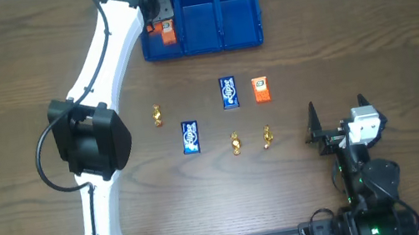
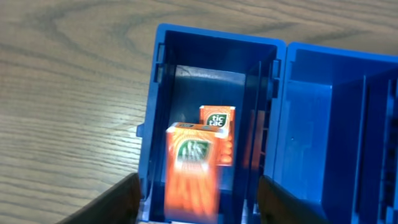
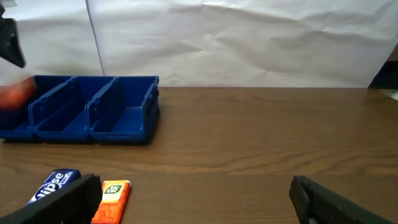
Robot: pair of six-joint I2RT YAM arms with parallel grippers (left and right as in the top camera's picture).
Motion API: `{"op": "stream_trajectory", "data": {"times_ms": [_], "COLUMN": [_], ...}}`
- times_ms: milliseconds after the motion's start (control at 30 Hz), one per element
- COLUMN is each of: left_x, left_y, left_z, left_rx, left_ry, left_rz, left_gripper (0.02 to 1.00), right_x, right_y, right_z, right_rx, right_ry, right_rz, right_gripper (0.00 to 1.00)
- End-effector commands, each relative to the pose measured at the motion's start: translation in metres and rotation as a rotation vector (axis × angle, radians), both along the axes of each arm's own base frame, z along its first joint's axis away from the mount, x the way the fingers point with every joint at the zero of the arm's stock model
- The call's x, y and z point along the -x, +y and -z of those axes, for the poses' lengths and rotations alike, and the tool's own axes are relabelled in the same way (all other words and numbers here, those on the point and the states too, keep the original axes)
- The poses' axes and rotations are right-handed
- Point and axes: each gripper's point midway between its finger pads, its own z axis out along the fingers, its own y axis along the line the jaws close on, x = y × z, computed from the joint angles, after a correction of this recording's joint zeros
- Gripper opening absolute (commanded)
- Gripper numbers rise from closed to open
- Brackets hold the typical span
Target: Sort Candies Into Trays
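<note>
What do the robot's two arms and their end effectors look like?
The left arm has white tube links, a boxy black joint and a looping black cable. The right arm is black with a pale wrist block. Both have dark, tapered fingers.

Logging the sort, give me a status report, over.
Left claw open over blue tray, left bin, orange box under it. Right claw open, empty. Six candies on table, nothing blocking.
</note>
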Motion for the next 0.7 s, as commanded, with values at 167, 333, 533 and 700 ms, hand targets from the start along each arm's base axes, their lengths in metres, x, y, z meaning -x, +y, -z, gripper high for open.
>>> {"op": "stream_trajectory", "data": {"times_ms": [167,333,533,700], "left_x": [0.029,0.109,0.172,0.189], "left_y": [-0.071,-0.181,-0.228,-0.233], "left_z": [-0.046,-0.027,0.066,0.117], "left_rx": [0.101,0.106,0.053,0.032], "left_ry": [-0.058,0.0,0.189,0.291], "left_rz": [0.094,0.18,0.191,0.15], "left_gripper": [0.822,0.844,0.827,0.805], "right_x": [0.0,0.0,0.0,0.0], "right_y": [0.0,0.0,0.0,0.0], "right_z": [0.001,0.001,0.001,0.001], "right_rx": [0.011,0.011,0.011,0.011], "right_ry": [0.003,0.003,0.003,0.003], "right_rz": [-0.001,-0.001,-0.001,-0.001], "right_gripper": [0.998,0.998,0.998,0.998]}}
